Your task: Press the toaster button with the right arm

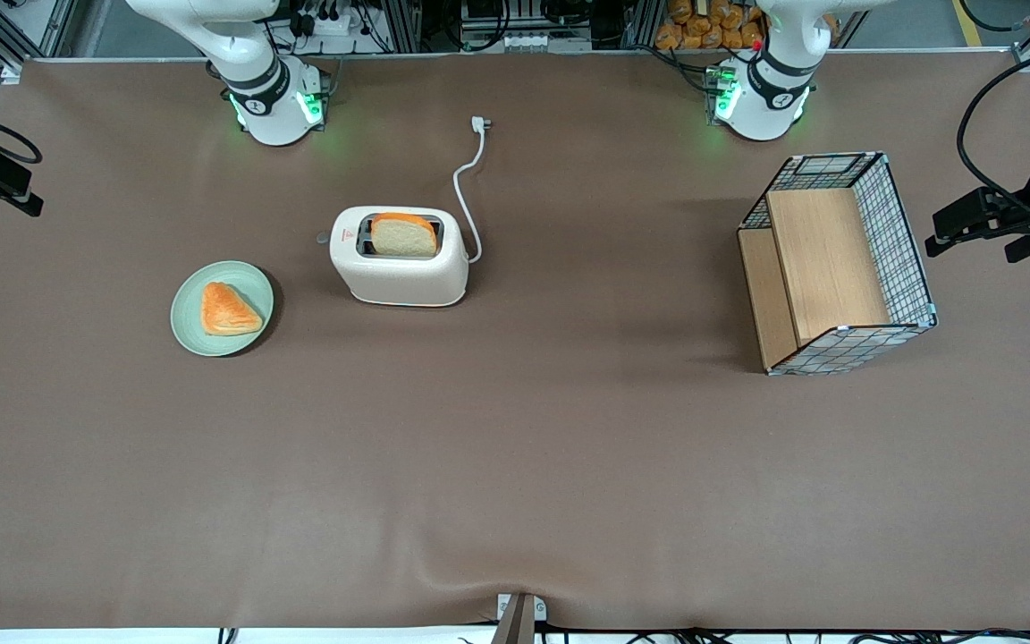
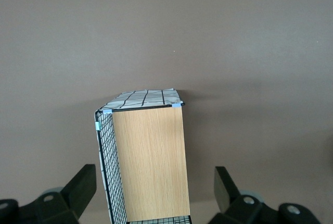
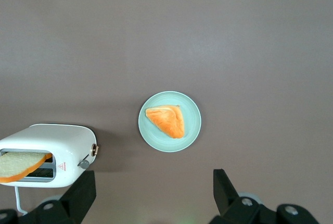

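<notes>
The cream-white toaster [image 1: 399,268] stands on the brown table with a slice of bread [image 1: 403,234] upright in its top slot. Its small grey button [image 1: 323,238] sticks out from the narrow end that faces the green plate [image 1: 251,279]. My right gripper [image 1: 4,182] hangs at the working arm's end of the table, well apart from the toaster. In the right wrist view the gripper [image 3: 153,195] is open with nothing between its fingers. That view looks down from high up on the toaster [image 3: 49,146], its button [image 3: 83,164] and the plate [image 3: 193,122].
A triangular orange pastry [image 1: 229,309] lies on the plate. The toaster's white cord [image 1: 464,192] runs toward the arm bases and ends in a plug [image 1: 479,123]. A wire basket [image 1: 913,268] with wooden panels lies toward the parked arm's end.
</notes>
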Controlling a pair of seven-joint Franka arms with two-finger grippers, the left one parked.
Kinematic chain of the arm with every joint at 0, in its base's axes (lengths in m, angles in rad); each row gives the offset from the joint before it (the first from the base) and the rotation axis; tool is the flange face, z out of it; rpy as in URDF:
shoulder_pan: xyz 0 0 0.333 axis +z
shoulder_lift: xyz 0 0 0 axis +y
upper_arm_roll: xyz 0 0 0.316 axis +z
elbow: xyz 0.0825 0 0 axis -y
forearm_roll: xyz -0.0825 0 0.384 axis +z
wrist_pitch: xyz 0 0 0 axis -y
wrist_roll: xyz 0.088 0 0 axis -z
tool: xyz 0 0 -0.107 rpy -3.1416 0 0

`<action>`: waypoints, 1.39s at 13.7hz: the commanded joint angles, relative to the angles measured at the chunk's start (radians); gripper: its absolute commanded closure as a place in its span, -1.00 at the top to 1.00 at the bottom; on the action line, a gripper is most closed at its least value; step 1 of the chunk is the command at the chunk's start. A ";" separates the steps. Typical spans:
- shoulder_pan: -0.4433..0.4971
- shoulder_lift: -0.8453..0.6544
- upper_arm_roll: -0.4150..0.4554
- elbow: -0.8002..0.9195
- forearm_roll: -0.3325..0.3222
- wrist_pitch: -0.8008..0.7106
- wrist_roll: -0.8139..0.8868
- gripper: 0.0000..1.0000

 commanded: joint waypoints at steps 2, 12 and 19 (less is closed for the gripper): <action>-0.005 0.007 0.004 0.015 0.009 -0.012 -0.001 1.00; 0.001 0.012 0.004 0.026 0.033 -0.007 0.005 1.00; 0.010 0.034 0.005 0.024 0.021 -0.009 -0.003 1.00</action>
